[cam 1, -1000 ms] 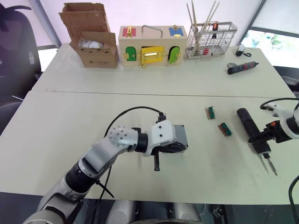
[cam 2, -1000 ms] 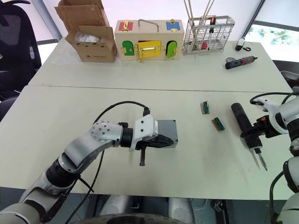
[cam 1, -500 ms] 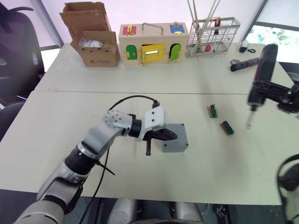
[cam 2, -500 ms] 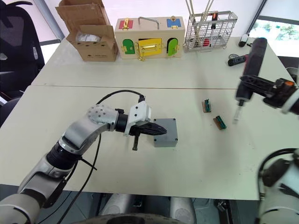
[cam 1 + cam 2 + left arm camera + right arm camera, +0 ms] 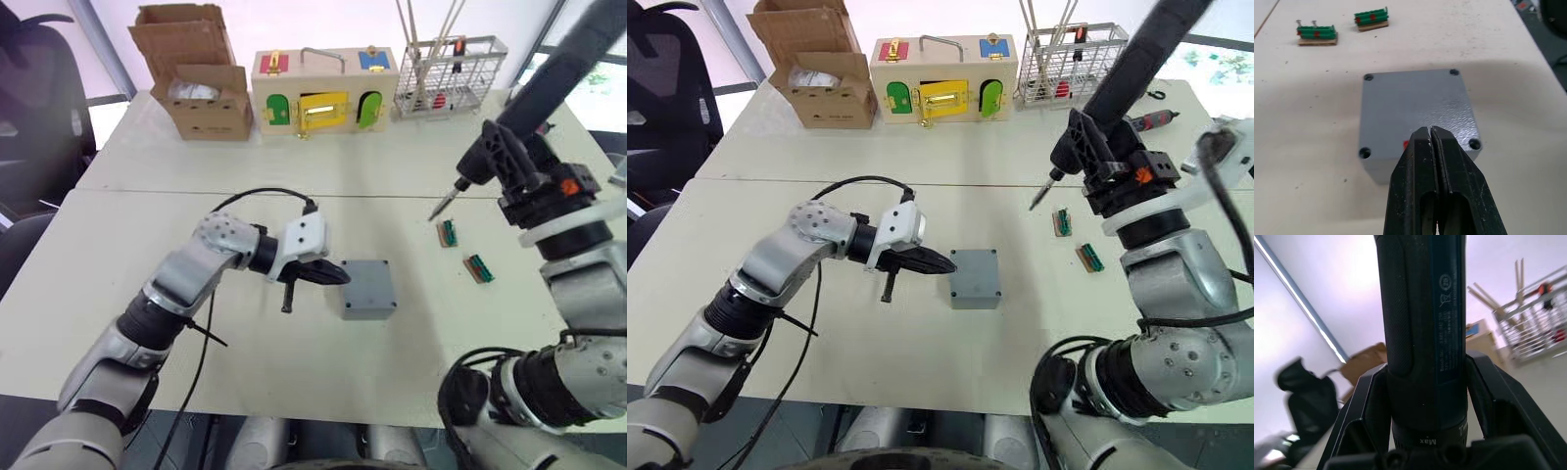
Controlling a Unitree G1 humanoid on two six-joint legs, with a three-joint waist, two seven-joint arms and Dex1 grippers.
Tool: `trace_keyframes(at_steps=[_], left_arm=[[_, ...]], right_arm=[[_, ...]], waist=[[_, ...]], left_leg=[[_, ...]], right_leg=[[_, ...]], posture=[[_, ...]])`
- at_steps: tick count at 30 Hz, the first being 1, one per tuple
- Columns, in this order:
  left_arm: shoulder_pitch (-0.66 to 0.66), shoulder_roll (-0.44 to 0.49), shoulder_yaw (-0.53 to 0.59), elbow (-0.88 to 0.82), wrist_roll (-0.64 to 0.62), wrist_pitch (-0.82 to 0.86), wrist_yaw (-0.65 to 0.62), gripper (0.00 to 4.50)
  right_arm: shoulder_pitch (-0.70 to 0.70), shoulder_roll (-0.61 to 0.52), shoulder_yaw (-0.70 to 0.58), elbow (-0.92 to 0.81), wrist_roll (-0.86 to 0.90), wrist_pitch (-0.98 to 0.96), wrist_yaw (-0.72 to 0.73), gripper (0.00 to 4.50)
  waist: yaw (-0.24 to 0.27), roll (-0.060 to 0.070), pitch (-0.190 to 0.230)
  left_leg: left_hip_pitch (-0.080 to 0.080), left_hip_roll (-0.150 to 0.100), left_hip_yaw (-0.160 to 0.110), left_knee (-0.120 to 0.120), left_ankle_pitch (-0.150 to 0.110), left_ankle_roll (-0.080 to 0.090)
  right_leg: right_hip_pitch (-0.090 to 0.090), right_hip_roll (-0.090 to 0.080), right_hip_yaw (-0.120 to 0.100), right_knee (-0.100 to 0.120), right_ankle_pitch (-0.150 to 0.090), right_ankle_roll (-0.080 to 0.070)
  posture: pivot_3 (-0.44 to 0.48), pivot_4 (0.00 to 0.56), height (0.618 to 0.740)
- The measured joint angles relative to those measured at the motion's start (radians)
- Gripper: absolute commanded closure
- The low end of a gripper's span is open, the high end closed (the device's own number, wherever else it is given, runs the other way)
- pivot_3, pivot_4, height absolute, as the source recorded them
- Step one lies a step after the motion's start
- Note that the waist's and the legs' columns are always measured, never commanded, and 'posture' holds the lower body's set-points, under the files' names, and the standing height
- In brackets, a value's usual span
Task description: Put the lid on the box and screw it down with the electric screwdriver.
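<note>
Now the lid (image 5: 1415,105) sits on the box (image 5: 367,290), flush, four corner screw holes showing, approx mid-surface, a bit toward the front edge. So the lid step looks done; screwing down is the step in hand, not yet begun.

Left pincer (image 5: 1431,139) is closed on nothing, tips together just over the lid's near edge by the small red mark; can't tell if it touches. From the head views it lies level beside the box's left side.

Right pincer (image 5: 509,162) is clamped round the electric screwdriver (image 5: 1117,73), held high over the surface's right half, tilted, w/ the bit (image 5: 443,203) pointing down and left, well apart from the box. Two green terminal blocks (image 5: 460,251) lie on the surface just right of the bit, nearer the right edge.

Next, by my read: bring the driver upright, bit over one corner hole, lower straight in. Whether screws already sit in the holes is too small to tell. Left pincer could press or brace the box so it won't spin under torque.
</note>
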Motion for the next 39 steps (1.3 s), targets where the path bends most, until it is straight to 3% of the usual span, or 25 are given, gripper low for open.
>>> trace_keyframes(at_steps=[5,11,19,39], left_arm=[[0.006,-0.017,-0.007,0.000,0.048,-0.019,0.031,4.50],[0.020,-0.085,-0.016,0.000,0.065,-0.011,0.073,4.50],[0.021,-0.073,-0.057,-0.001,0.105,-0.004,0.070,4.50],[0.040,-0.070,-0.042,0.017,0.103,-0.022,0.068,4.50]], right_arm=[[0.168,-0.015,0.190,0.011,-0.070,-0.187,0.000,2.52],[0.242,-0.019,0.365,0.040,-0.152,-0.356,-0.022,2.52],[0.326,-0.018,0.519,0.100,-0.222,-0.498,-0.038,2.52],[0.416,-0.033,0.626,0.223,-0.310,-0.702,-0.030,2.52]], waist=[[-0.024,0.000,0.000],[-0.030,-0.001,0.000],[-0.029,-0.001,0.001],[-0.028,-0.005,0.000]], left_leg=[[0.001,0.001,0.000,0.000,0.000,0.000],[0.002,0.001,0.000,0.000,0.000,0.000],[0.004,0.001,0.000,0.000,0.000,0.000],[0.011,0.001,0.000,0.000,-0.003,0.006]], right_leg=[[0.000,0.000,0.000,0.001,-0.001,0.001],[0.000,0.001,0.000,0.001,-0.001,0.001],[0.003,0.001,0.000,0.000,-0.001,0.001],[0.009,0.001,0.000,-0.001,-0.001,0.002]], posture=[[0.000,0.150,0.694],[0.000,0.150,0.694],[0.000,0.150,0.694],[0.000,0.150,0.694]])
